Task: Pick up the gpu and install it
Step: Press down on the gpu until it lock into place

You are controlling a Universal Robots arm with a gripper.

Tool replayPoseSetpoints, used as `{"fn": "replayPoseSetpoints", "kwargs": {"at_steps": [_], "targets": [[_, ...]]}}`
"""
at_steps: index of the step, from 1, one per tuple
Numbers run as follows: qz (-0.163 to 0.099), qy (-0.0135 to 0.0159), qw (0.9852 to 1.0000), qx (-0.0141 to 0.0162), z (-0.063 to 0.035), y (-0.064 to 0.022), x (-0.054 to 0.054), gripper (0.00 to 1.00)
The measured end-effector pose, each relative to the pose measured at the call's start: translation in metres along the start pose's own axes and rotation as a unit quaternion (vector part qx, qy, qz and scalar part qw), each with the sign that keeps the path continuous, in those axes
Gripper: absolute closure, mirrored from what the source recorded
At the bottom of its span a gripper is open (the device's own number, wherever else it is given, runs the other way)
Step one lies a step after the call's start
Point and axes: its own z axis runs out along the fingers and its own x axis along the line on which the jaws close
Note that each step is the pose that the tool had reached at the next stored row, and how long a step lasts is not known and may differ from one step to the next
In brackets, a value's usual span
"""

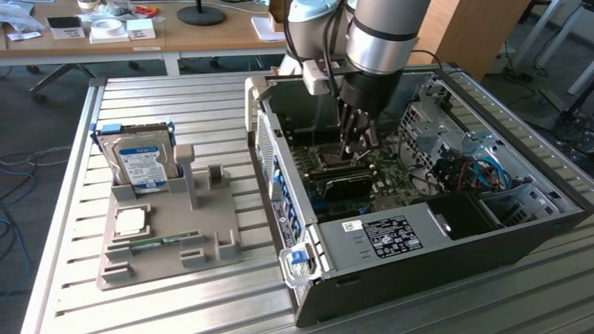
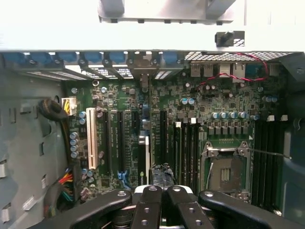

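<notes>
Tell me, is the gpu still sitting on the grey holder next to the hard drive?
No, the gpu stands on edge inside the computer case, on the motherboard under the hand.

Gripper (image 2: 159, 191) fingers run off the wrist view's edge, hiding most of the edge-on gpu (image 2: 144, 152). In the exterior view, the arm (image 1: 376, 42) is cropped.

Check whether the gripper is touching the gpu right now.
Cannot tell. In the exterior view the gripper hangs right over the gpu, with contact or gap hidden; in the wrist view its own fingers cover the meeting spot.
</notes>
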Motion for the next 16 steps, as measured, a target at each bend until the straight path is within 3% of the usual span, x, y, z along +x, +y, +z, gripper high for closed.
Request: {"fn": "replayPoseSetpoints", "kwargs": {"at_steps": [4,16], "targets": [[0.001,0.0003,1.0000,-0.0055,0.0027,0.0002,0.000,0.89],[0.001,0.0003,1.0000,-0.0059,0.0178,-0.0004,0.000,0.89]]}}
